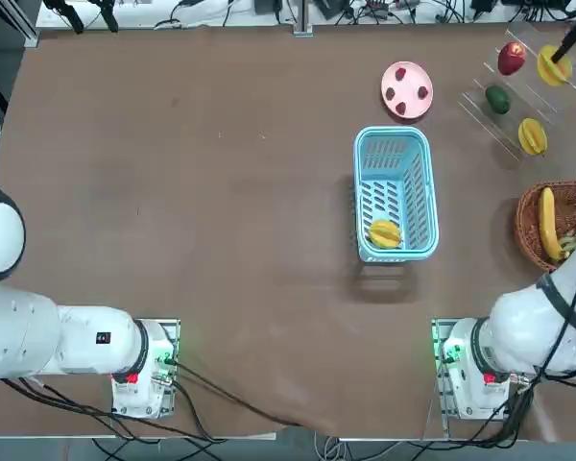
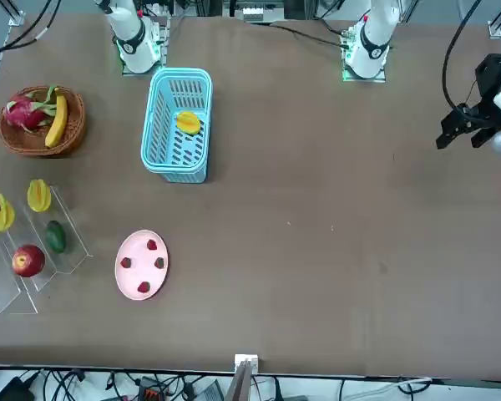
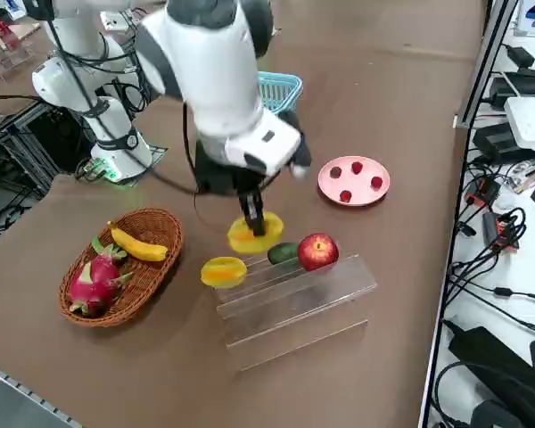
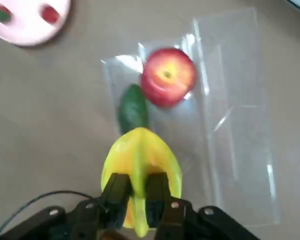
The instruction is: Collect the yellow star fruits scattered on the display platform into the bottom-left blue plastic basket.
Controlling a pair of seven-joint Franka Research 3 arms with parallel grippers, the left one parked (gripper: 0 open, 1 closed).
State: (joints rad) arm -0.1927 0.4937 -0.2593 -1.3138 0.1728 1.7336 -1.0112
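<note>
My right gripper [image 4: 138,192] is shut on a yellow star fruit [image 4: 140,160], one ridge pinched between the fingers [image 4: 116,192]. It holds the fruit [image 3: 255,234] just over the clear display platform [image 3: 294,308], near the red apple. In the top view the gripper [image 1: 562,56] and this fruit [image 1: 554,67] are at the far right edge. A second star fruit [image 1: 532,135] lies on the platform's lower step [image 1: 480,104]. A third [image 1: 384,232] lies inside the blue plastic basket [image 1: 357,192] at mid-table.
A red apple [image 4: 168,76] and a dark green fruit [image 4: 133,107] sit on the platform. A wicker bowl [image 3: 156,223] with a banana and a dragon fruit stands beside it. A pink plate [image 1: 406,75] with small red pieces lies beyond the basket.
</note>
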